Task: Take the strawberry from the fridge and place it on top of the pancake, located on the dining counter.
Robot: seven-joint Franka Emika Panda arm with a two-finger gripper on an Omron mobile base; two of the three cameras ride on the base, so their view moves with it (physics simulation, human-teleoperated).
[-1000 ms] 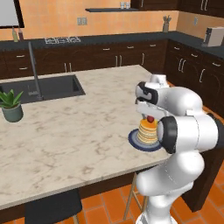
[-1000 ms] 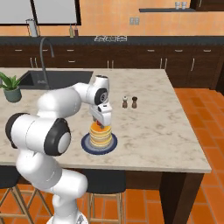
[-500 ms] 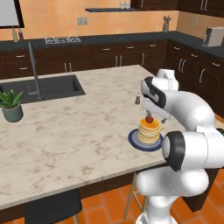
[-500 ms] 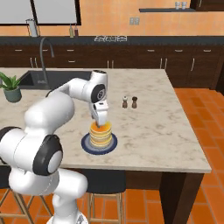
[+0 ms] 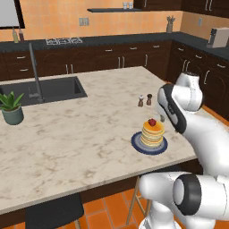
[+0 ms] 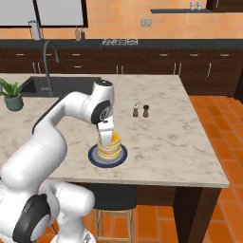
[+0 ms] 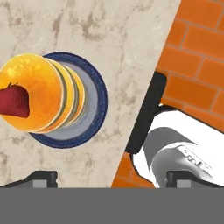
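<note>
Strawberry (image 7: 14,101) resting atop pancake (image 7: 37,94), gripper (image 7: 109,179) spread wide and empty; advised: retreat straight up, clear of the stack

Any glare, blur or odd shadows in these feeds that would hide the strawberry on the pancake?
Left base view: even rendered light, no glare; the strawberry reads sharp atop the pancake. Right base view: equally flat lighting, but the arm blocks the stack's top. Hand view: crisp, tilted framing; the strawberry is cut by the left edge, and the gripper spreads wide.
</note>
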